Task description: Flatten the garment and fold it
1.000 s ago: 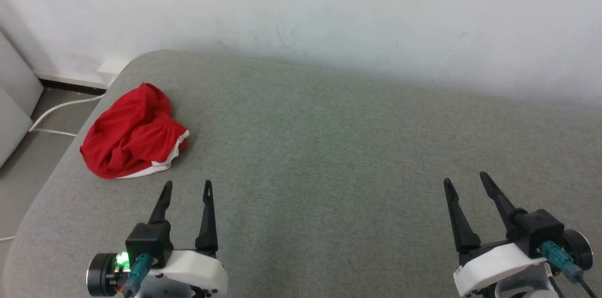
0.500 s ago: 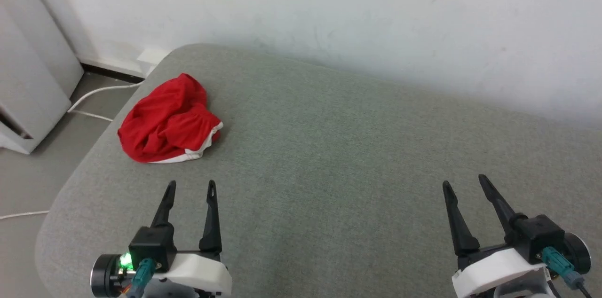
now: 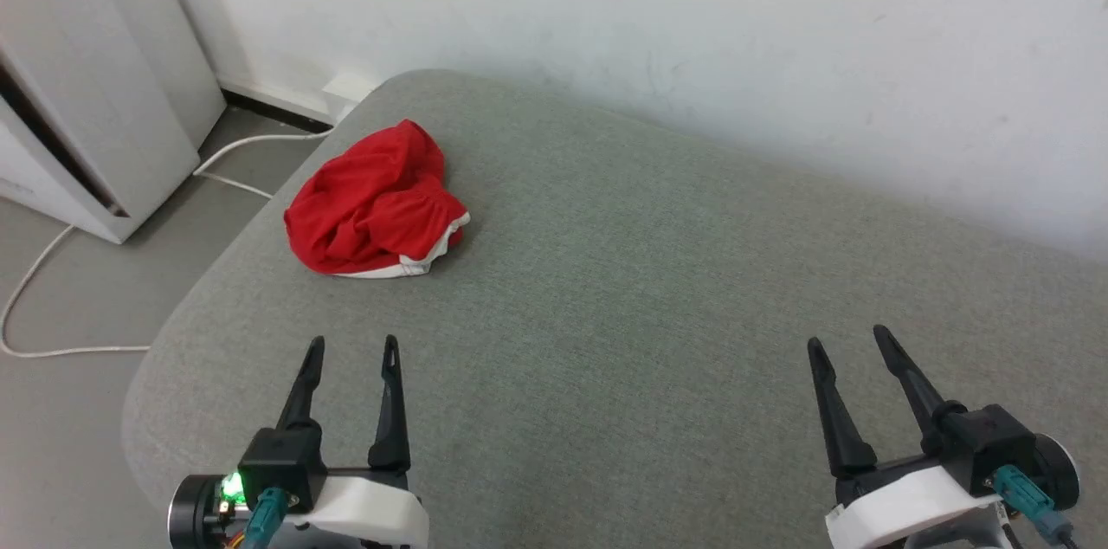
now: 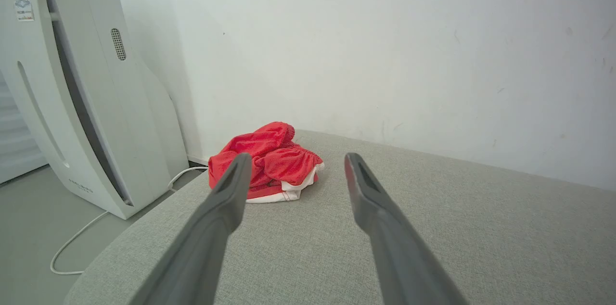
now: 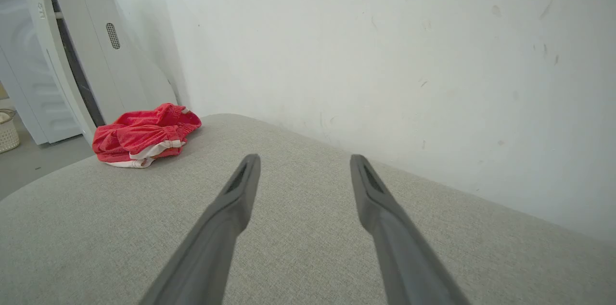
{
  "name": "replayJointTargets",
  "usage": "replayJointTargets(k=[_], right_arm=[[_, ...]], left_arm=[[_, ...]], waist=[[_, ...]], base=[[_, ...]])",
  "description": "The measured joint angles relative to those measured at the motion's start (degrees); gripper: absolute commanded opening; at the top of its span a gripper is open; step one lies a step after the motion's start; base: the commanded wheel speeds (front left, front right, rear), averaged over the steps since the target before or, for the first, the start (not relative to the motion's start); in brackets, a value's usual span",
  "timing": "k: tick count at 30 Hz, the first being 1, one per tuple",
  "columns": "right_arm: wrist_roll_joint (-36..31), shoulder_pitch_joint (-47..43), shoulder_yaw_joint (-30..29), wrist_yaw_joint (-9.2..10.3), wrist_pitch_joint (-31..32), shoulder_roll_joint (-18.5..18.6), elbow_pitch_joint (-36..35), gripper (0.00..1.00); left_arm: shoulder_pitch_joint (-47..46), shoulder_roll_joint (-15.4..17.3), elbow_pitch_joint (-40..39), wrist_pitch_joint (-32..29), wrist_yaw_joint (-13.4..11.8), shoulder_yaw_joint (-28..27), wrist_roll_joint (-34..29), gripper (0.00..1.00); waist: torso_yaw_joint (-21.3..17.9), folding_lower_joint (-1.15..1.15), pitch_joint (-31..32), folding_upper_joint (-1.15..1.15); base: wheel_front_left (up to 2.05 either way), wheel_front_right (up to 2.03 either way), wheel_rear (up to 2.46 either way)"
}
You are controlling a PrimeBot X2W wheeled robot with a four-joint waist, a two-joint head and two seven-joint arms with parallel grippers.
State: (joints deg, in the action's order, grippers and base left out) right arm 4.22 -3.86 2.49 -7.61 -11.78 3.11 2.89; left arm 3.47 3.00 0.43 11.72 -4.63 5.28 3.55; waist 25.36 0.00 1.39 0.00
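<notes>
Grey cushion [image 3: 649,289]: garment [image 3: 374,207] crumpled near far-left edge; open stretch before left hand [image 3: 354,341], right hand [image 3: 847,336], both released.

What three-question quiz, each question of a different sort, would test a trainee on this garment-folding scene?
1. True or false: the red garment lies spread flat on the grey cushion.
2. Pick one. The left gripper is: A) shut on the garment; B) open, fingers apart, holding nothing; C) resting on the floor.
3. Short answer: which is nearer the garment, the left gripper or the right gripper?

Key
1. False. It lies crumpled in a heap.
2. B
3. The left gripper.
</notes>
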Motion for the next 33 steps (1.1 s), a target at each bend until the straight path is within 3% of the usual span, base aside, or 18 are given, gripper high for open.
replayJointTargets(k=[23, 33], right_arm=[[1.0, -0.8, 1.0, 0.0, -2.6, 0.0, 1.0, 1.0], [1.3, -0.9, 0.8, 0.0, -2.9, -0.1, 1.1, 1.0]], left_arm=[[1.2, 0.0, -0.2, 2.7, -0.6, 1.2, 0.4, 1.0], [1.2, 0.0, -0.1, 3.0, -1.0, 1.4, 1.0, 1.0]], waist=[[6.9, 0.0, 0.0, 0.0], [6.8, 0.0, -0.3, 0.0]], base=[[0.0, 0.0, 0.0], [0.0, 0.0, 0.0]])
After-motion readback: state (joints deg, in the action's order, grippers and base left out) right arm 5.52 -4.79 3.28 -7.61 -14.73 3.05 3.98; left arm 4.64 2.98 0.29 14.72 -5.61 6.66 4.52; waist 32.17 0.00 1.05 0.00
